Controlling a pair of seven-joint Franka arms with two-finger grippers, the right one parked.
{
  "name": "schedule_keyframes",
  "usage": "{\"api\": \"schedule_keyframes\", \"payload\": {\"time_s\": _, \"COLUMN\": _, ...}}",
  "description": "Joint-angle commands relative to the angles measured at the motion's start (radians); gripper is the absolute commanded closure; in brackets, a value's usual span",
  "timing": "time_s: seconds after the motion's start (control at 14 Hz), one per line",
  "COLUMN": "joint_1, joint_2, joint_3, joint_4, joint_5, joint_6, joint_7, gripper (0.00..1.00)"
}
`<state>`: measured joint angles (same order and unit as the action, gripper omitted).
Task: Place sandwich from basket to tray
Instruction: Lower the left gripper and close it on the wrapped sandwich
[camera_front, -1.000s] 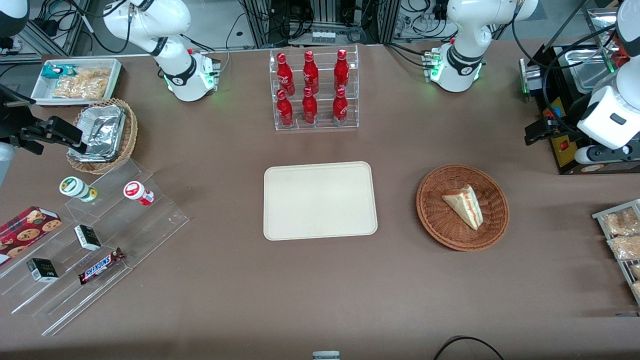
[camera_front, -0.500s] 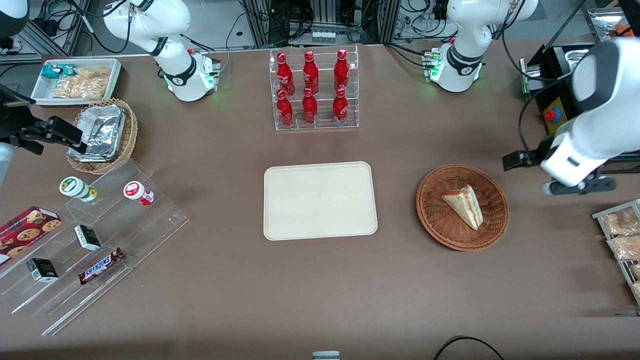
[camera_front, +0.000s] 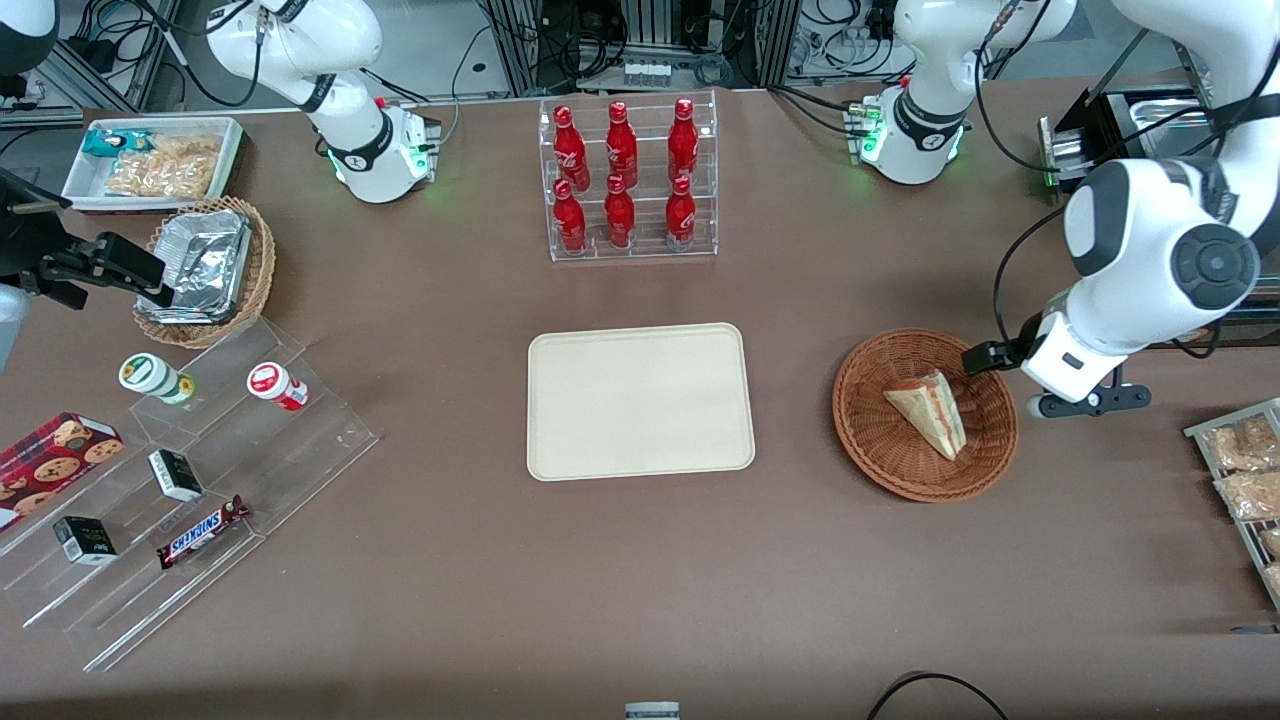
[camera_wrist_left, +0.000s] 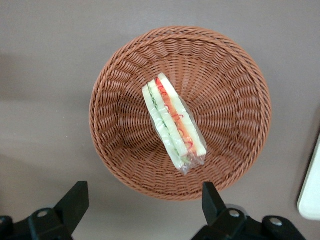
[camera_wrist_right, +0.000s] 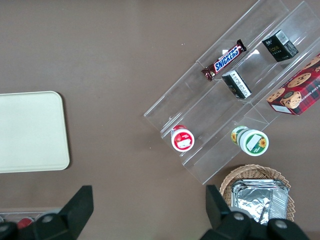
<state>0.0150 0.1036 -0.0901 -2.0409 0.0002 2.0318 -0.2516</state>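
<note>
The sandwich (camera_front: 928, 410) lies in the round reddish-brown wicker basket (camera_front: 925, 415), its pointed end nearer the camera and its red filling edge turned toward the working arm's end of the table. The gripper (camera_front: 1040, 385) hangs just beside the basket's rim on that same side — above the brown table (camera_front: 640, 560), apart from the sandwich. The cream tray (camera_front: 640, 401) sits flat beside the basket, toward the parked arm's end, well apart from it, nothing on it. Farther from the camera than the tray stands a clear rack (camera_front: 630, 180) of six red bottles (camera_front: 620, 178) — two rows of three.
</note>
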Motion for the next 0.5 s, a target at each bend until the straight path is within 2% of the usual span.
{"api": "schedule_keyframes", "payload": {"time_s": 0.0, "joint_1": -0.049, "joint_2": -0.010, "joint_3": -0.003, "joint_4": -0.071, "joint_5": 0.006, "joint_6": 0.100, "joint_7": -0.222, "gripper": 0.00}}
{"api": "schedule_keyframes", "payload": {"time_s": 0.21, "joint_1": -0.050, "joint_2": -0.012, "joint_3": -0.003, "joint_4": -0.171, "joint_5": 0.006, "joint_6": 0.252, "joint_7": -0.360, "gripper": 0.00}}
{"api": "schedule_keyframes", "payload": {"time_s": 0.43, "joint_1": -0.052, "joint_2": 0.022, "joint_3": -0.005, "joint_4": -0.202, "joint_5": 0.004, "joint_6": 0.336, "joint_7": -0.517, "gripper": 0.00}}
